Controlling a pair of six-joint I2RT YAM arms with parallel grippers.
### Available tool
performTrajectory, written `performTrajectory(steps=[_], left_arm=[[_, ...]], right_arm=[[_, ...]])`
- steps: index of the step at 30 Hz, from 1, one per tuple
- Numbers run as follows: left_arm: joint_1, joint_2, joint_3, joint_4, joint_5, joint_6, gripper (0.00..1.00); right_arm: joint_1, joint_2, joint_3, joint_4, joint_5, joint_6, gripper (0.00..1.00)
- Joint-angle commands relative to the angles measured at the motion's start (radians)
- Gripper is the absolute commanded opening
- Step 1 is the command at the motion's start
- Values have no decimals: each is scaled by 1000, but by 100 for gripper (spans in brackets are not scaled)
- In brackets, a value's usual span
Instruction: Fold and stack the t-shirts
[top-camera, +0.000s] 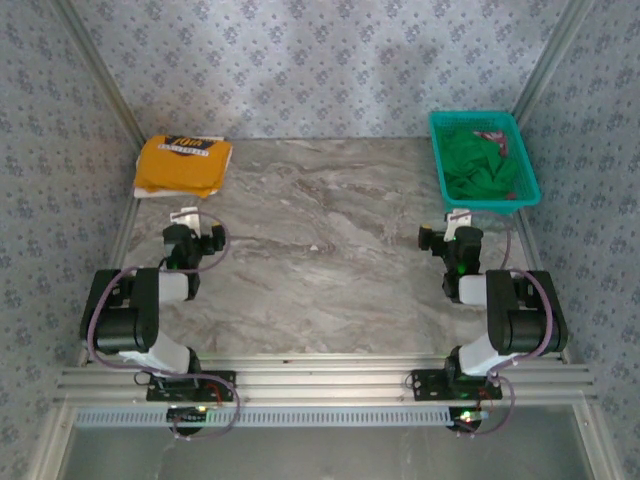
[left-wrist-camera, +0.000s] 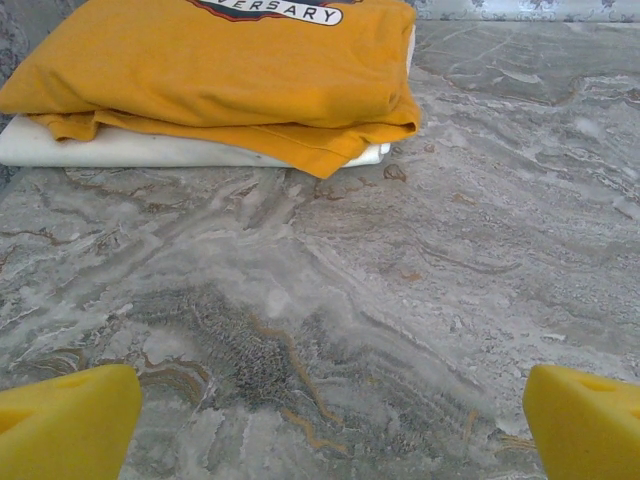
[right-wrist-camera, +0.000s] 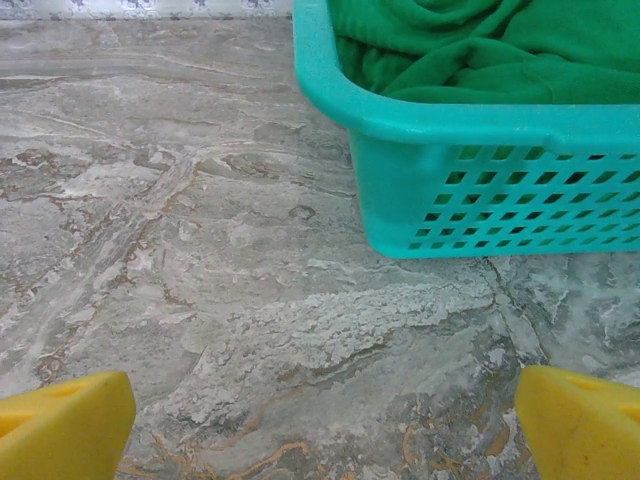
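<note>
A folded yellow-orange t-shirt (top-camera: 183, 163) with dark print lies at the far left of the table, on top of a folded white cloth (left-wrist-camera: 120, 148); the left wrist view has the same yellow-orange t-shirt (left-wrist-camera: 220, 70) just ahead. A crumpled green t-shirt (top-camera: 480, 165) fills the teal basket (top-camera: 527, 160) at the far right, with a bit of pink cloth (top-camera: 490, 135) on it. My left gripper (top-camera: 197, 222) is open over bare table, short of the stack. My right gripper (top-camera: 452, 222) is open too, just in front of the basket (right-wrist-camera: 480, 190), where the green t-shirt (right-wrist-camera: 480, 45) shows over the rim.
The marble tabletop (top-camera: 330, 250) lies bare between the two arms. Patterned walls close in the left, right and far sides. Both arm bases sit on a metal rail (top-camera: 320, 385) at the near edge.
</note>
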Motion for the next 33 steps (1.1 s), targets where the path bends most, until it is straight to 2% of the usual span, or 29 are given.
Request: performTrajectory(steps=[1, 3, 5, 6, 7, 9, 11, 13, 16, 19, 21, 24, 27, 29, 30, 33], left_arm=[[9, 1, 3, 3, 14, -7, 98], [8, -9, 14, -20, 29, 0, 98], [7, -57, 54, -129, 45, 9, 98], [7, -94, 68, -181, 37, 8, 95], [0, -146, 73, -227, 15, 8, 92], [-23, -297, 81, -309, -18, -25, 92], [-43, -447, 153, -433, -13, -146, 93], [-111, -501, 305, -598, -3, -203, 86], [-304, -368, 638, -857, -11, -109, 85], [-438, -124, 986, -1114, 13, -68, 83], [-489, 3, 1108, -1148, 72, -57, 83], [-547, 155, 1242, -1167, 163, -54, 84], [-607, 253, 1334, -1140, 207, -24, 84], [-635, 312, 1389, -1120, 232, -21, 89], [-643, 354, 1442, -1134, 274, -26, 92], [-665, 476, 1600, -1167, 356, -50, 93]], right_arm=[[-6, 9, 23, -19, -21, 4, 100], [5, -3, 25, -27, 1, -1, 100], [35, -59, 66, -147, 46, -22, 100], [48, -88, 92, -218, 60, -30, 100], [68, -124, 111, -274, 82, -41, 100], [115, -224, 167, -405, 126, -55, 100], [135, -313, 316, -627, 95, 4, 100], [110, -295, 526, -854, 41, 100, 97], [20, -101, 919, -1255, -106, 287, 88], [-107, 83, 1183, -1414, -308, 366, 68], [-145, 164, 1280, -1456, -275, 391, 67], [-183, 307, 1464, -1613, -180, 343, 70], [-227, 416, 1565, -1688, -171, 319, 72], [-236, 477, 1628, -1726, -159, 281, 75], [-235, 515, 1675, -1760, -151, 260, 76], [-233, 626, 1797, -1832, -151, 221, 76]])
